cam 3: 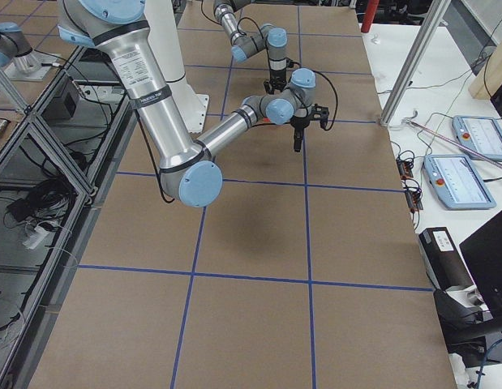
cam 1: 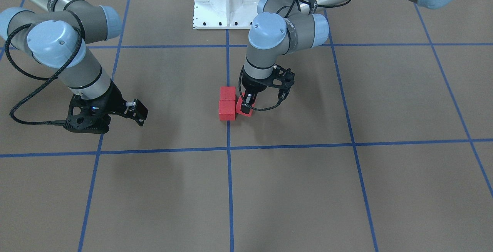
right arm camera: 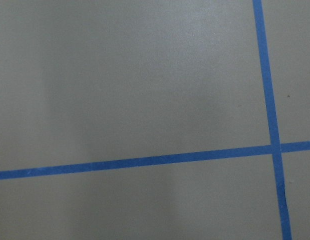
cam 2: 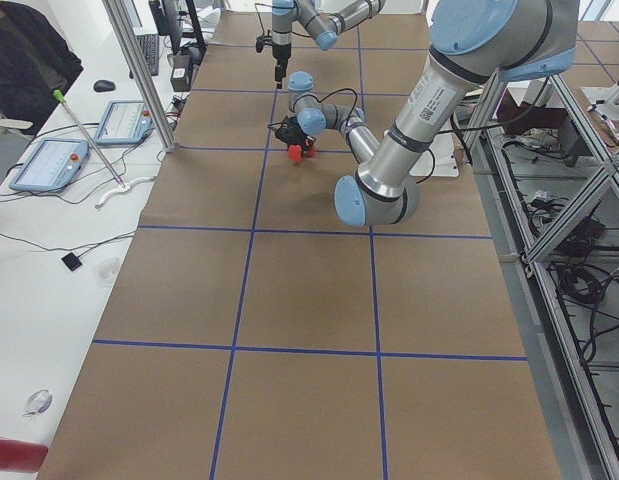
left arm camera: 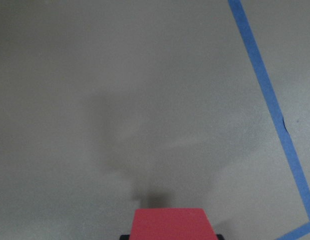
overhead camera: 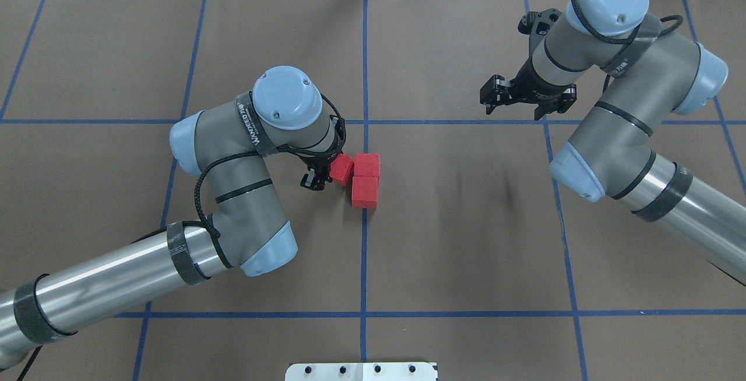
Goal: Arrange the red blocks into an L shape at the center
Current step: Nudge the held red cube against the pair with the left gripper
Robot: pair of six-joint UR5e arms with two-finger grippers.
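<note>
The desk [overhead camera: 466, 241] is covered by a brown sheet, paper by its look, matt and smooth, slightly puckered along the far edge. The blue tape [overhead camera: 364, 253] on it is smooth with a faint sheen. The red blocks [overhead camera: 366, 178] are matt and plain-faced. The long tube of the left arm [overhead camera: 105, 279] is brushed silvery metal with a soft shine. Its joints are matt grey and their caps [overhead camera: 287, 96] are smooth pale-blue plastic. The left gripper [cam 1: 245, 107] and right gripper [cam 1: 141, 115] look like matt black plastic. The cable [cam 1: 34, 122] has a braided black sleeve. The base [cam 1: 226, 5] is glossy white.
</note>
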